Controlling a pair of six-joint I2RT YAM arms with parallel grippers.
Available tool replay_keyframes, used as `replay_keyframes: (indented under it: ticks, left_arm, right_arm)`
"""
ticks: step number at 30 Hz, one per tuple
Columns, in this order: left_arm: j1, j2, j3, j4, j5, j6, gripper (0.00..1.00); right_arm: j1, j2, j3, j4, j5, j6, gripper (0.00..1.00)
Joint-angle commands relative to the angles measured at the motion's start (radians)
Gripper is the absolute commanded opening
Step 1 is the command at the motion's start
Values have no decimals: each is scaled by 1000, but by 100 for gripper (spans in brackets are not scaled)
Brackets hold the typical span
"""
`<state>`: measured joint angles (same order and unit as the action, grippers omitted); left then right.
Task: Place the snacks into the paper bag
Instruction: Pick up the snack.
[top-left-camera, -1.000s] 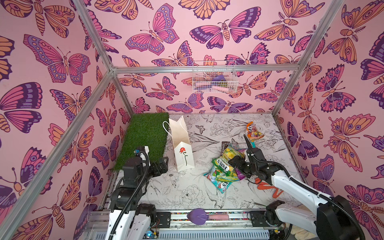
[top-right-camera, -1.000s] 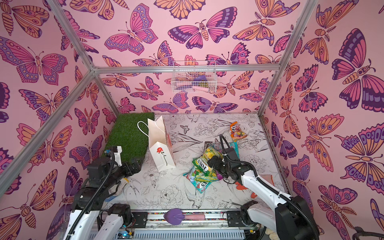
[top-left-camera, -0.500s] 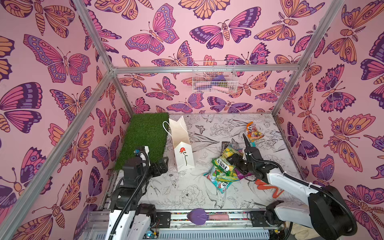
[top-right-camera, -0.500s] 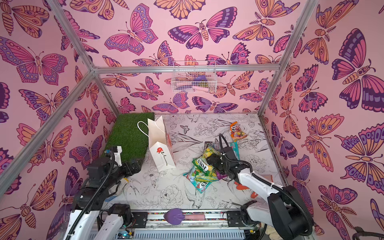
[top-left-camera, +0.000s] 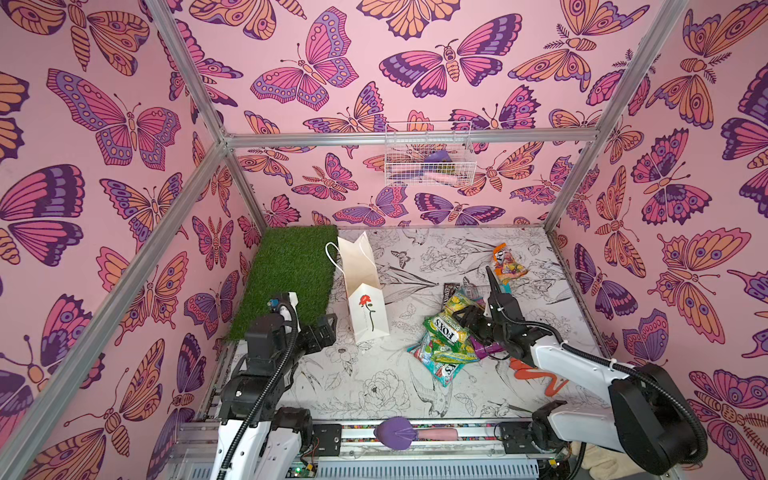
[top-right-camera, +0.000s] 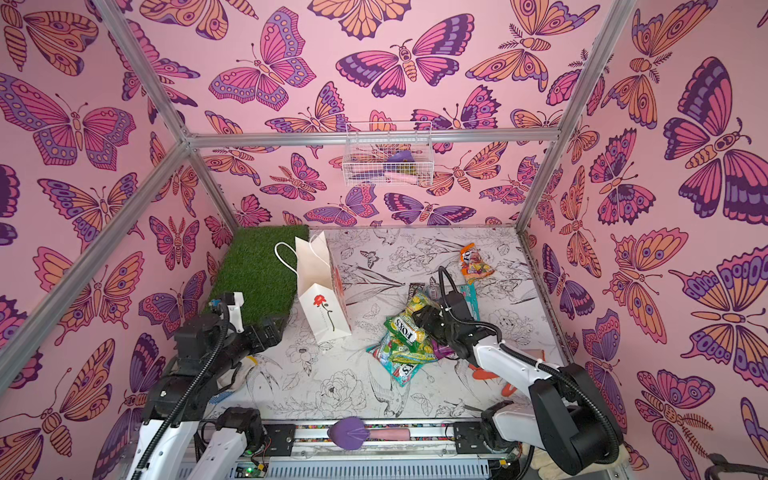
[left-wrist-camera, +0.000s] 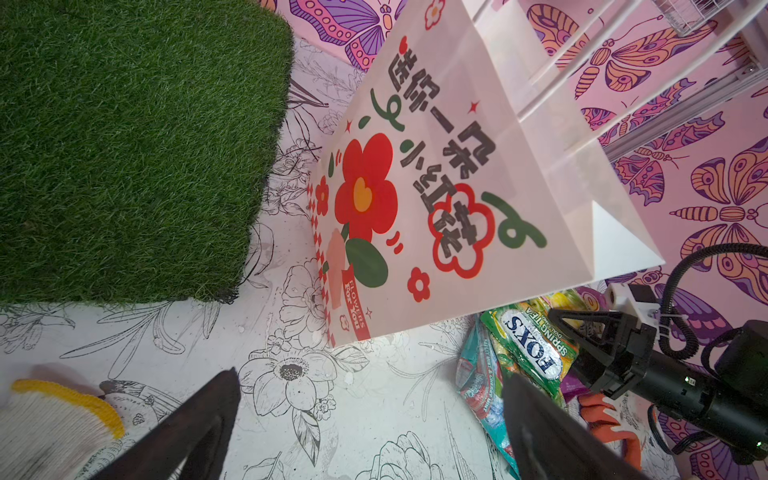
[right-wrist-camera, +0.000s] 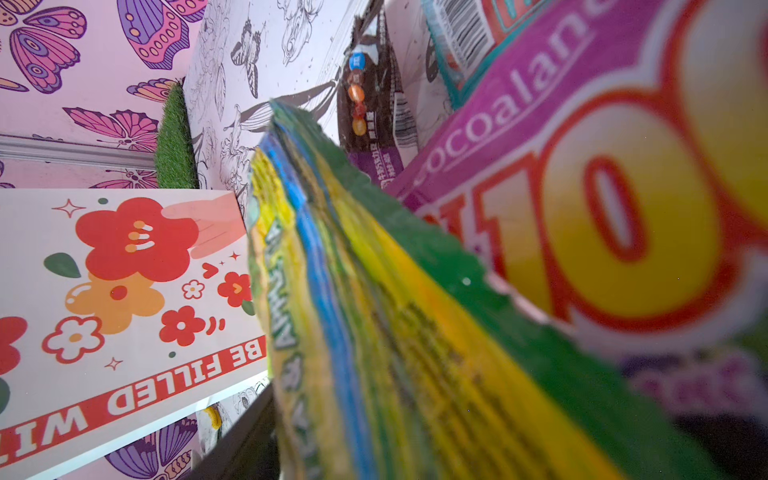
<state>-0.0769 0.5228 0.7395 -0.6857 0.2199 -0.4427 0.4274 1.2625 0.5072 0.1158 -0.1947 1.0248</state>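
Zero snacks (top-left-camera: 449, 340) visibly in the paper bag (top-left-camera: 365, 291): pile sits beside it, orange packet (top-left-camera: 505, 264) beyond, right gripper (top-left-camera: 471, 316) straddles the green-yellow packet (left-wrist-camera: 536, 345), clamp unclear, left gripper (left-wrist-camera: 370, 376) wide and empty near the bag.

Walls (top-left-camera: 124, 124): pink, with purple, magenta and orange butterflies. Surface (top-left-camera: 374, 386): white, with black line-drawn flowers and birds. Mat (top-left-camera: 291, 270), beyond the black left hand (top-left-camera: 328, 330): green. Bag (top-left-camera: 365, 307): white, with a red flower on a dark stem. At the black right hand (top-left-camera: 469, 318): green-yellow packet (top-left-camera: 446, 332), teal packet (top-left-camera: 446, 372), purple packet (top-left-camera: 484, 347). Beyond it: orange packet (top-left-camera: 505, 264).
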Motion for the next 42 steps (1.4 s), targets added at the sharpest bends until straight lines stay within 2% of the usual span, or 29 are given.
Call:
replay_keyframes:
  ticks: [1, 9, 14, 28, 42]
  left_arm:
    - [8, -7, -15, -14, -2, 2, 100]
    - [14, -4, -14, -13, -1, 1, 100]
    - [16, -4, -14, -14, 3, 1, 100]
    - [18, -9, -16, -14, 4, 1, 100]
    - [18, -10, -17, -13, 4, -1, 100]
  right_arm:
    - [7, -6, -7, 21, 22, 17, 62]
    - [16, -2, 3, 27, 23, -3, 39]
    - [21, 5, 11, 30, 12, -14, 14]
    - [48, -62, 47, -41, 28, -46, 13]
    - [108, -129, 130, -169, 107, -138, 11]
